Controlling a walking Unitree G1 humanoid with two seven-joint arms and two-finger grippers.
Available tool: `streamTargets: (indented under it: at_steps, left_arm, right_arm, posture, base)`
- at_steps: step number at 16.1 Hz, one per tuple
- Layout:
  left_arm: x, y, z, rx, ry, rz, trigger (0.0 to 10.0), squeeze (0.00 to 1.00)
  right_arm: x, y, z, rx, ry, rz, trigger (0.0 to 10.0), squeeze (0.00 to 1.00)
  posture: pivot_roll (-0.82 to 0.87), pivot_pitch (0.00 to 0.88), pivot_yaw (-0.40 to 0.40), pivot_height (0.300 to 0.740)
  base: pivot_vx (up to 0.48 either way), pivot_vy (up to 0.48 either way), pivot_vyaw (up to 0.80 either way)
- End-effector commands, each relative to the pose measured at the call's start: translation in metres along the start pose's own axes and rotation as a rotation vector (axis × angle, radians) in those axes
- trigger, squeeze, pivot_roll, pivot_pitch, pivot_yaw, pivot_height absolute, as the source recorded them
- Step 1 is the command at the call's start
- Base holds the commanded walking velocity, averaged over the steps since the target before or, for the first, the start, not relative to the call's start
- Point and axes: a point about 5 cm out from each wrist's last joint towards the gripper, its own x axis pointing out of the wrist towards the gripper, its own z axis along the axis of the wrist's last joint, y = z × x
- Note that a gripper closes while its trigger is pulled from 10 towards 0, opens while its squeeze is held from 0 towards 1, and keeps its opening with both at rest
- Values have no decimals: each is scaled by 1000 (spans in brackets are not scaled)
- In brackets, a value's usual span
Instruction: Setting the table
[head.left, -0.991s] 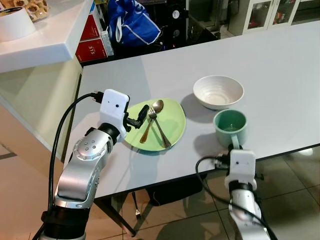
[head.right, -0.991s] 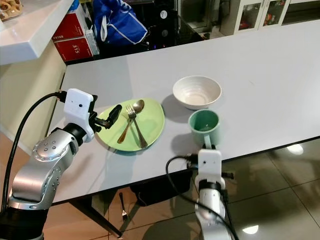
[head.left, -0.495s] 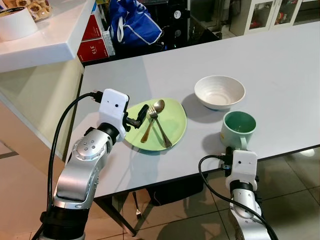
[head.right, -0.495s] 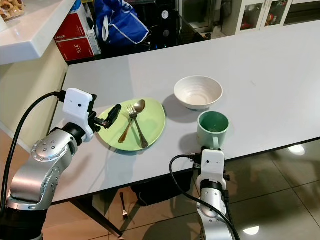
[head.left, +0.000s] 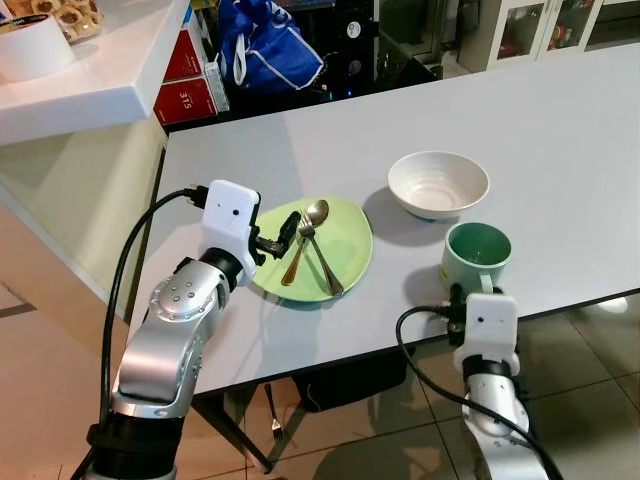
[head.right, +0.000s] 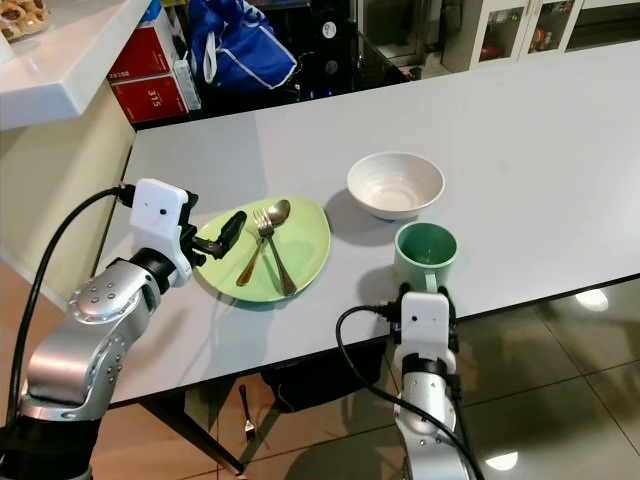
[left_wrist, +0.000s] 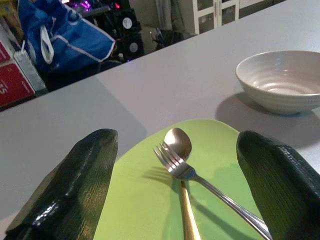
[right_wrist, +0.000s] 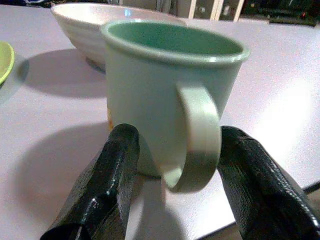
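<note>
Head views: a grey table (head.left: 560, 130) carries a green plate (head.left: 340, 250) near its front-left corner, with a fork (head.left: 315, 250) and a spoon (head.left: 300, 240) lying crossed on the plate. A white bowl (head.left: 438, 184) stands just beyond and to the right of the plate, and a green mug (head.left: 476, 256) stands in front of the bowl, near the table's front edge, handle toward the robot. The left gripper (head.right: 222, 237) sits at the plate's left rim. The right gripper (head.left: 470, 297) is at the mug's handle, at the table's front edge. Left wrist view: the two black fingers (left_wrist: 75, 190) are spread wide apart on either side of the plate (left_wrist: 145, 200), gripping nothing; the fork (left_wrist: 200, 182) and spoon (left_wrist: 179, 150) lie between them, and the bowl (left_wrist: 280, 80) stands beyond the plate. Right wrist view: the fingers (right_wrist: 105, 185) are spread apart, one on each side of the mug's handle (right_wrist: 197, 140); contact with the handle cannot be determined. The mug (right_wrist: 150, 85) stands upright on the table, with the bowl (right_wrist: 85, 22) behind it.
</note>
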Motion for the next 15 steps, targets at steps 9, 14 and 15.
streamTargets:
  at_steps: [9,14,15]
  left_arm:
    - [7,-1,-3,-3,-7,7,10000,0]
    - [7,4,-18,-13,16,44,10000,0]
    - [2,12,-28,-6,42,70,10000,0]
  right_arm:
    - [-16,-4,32,-87,-120,99,10000,0]
    - [-19,-14,38,-72,-113,135,10000,0]
    - [-17,-15,36,-60,-105,135,10000,0]
  posture:
    - [60,0,92,740]
    - [49,0,77,740]
    - [50,0,73,740]
  base:
    - [0,0,0]
    - [0,0,0]
    - [0,0,0]
